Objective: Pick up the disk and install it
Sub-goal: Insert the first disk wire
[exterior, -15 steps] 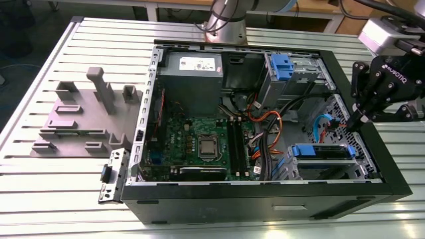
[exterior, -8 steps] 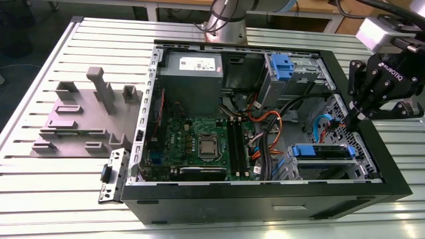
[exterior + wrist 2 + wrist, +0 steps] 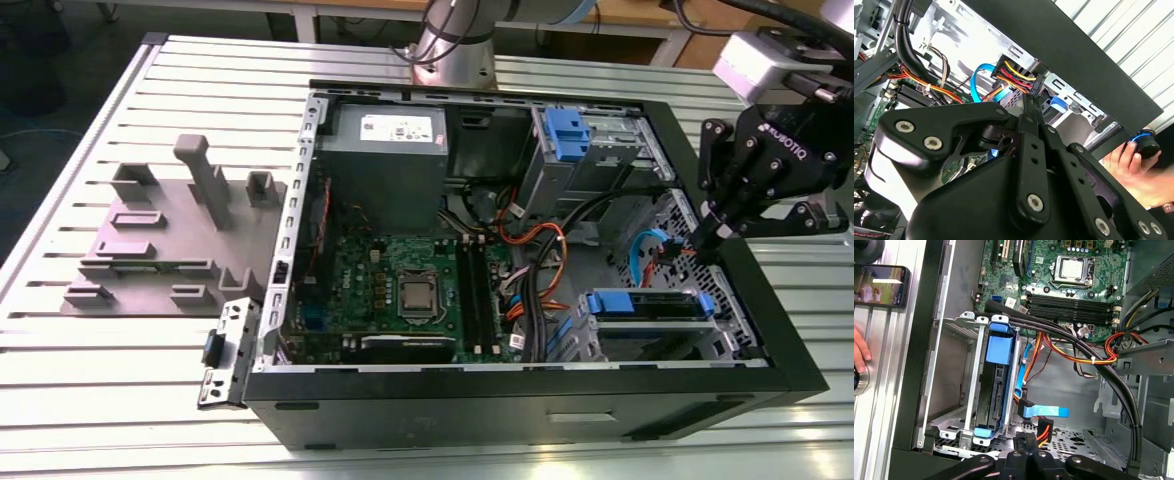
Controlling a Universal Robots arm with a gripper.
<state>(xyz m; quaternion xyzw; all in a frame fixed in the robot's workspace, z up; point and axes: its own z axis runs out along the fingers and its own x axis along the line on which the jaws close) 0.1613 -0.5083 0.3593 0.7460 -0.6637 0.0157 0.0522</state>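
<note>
The gripper (image 3: 707,240) hangs over the open computer case (image 3: 534,400) at its wall on the exterior view's right, fingers pointing down into the case. In the second wrist view the gripper (image 3: 1030,102) shows its jaws drawn together into a narrow tip, with nothing seen between them; that tip sits right at a black power connector (image 3: 1024,82) with red, yellow and black wires, though whether it touches the plug cannot be told. In the first wrist view the gripper (image 3: 1026,442) is closed just beside that same connector (image 3: 1044,430) and a flat blue data cable (image 3: 1046,412).

The disk (image 3: 996,390) sits to one side of the jaws, seated in its metal drive bay (image 3: 969,385) with the blue tab (image 3: 1000,347) at one end. In the exterior view the disk (image 3: 647,303) lies below the jaws, in the case corner nearest them.

A person's hand (image 3: 1126,162) rests on the slatted worktop (image 3: 107,400) outside the case wall.
</note>
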